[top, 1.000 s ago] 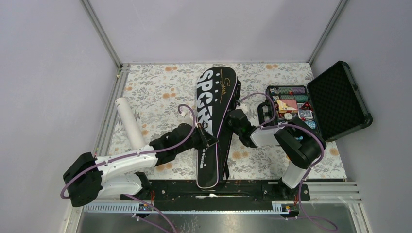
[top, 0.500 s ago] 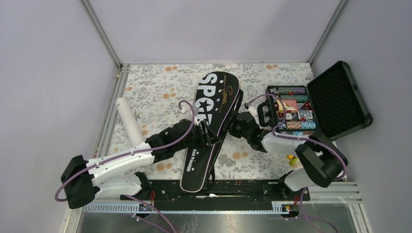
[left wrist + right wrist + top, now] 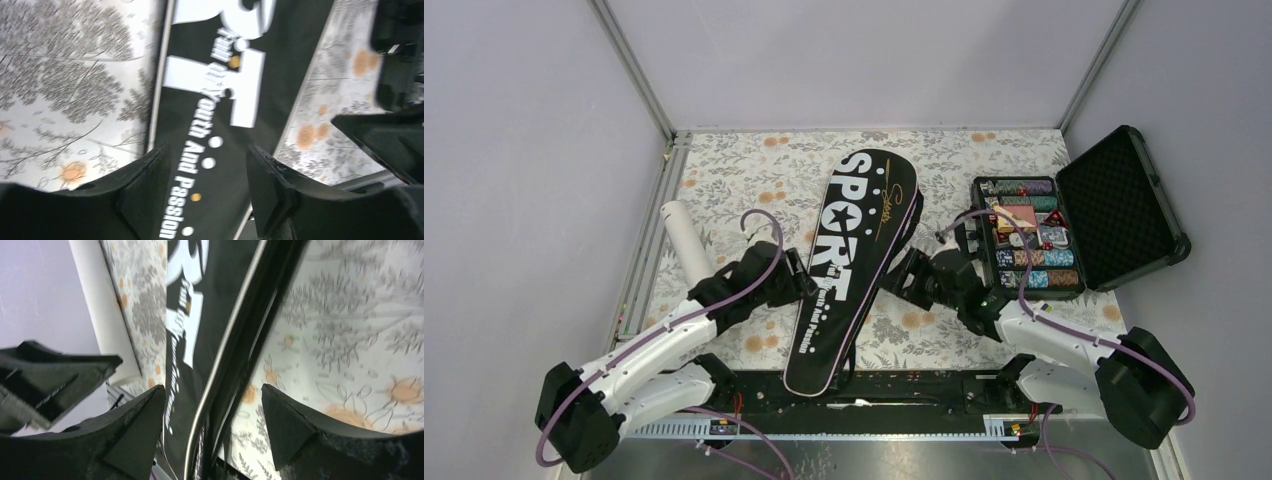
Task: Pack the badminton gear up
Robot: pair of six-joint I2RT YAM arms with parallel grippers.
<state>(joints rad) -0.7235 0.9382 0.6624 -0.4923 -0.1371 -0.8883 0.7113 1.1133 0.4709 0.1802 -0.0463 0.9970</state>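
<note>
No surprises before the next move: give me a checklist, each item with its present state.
1. Left hand open, gripping nothing: ok.
2. Right hand open, gripping nothing: ok.
3. SPORT racket bag lying flat on the table: ok.
4. Bag zipped shut: cannot tell.
5. White cardboard tube packed: not ok, it sits outside the bag at the table's left edge.
6. Rackets and shuttlecock inside the bag: cannot tell, none visible.
</note>
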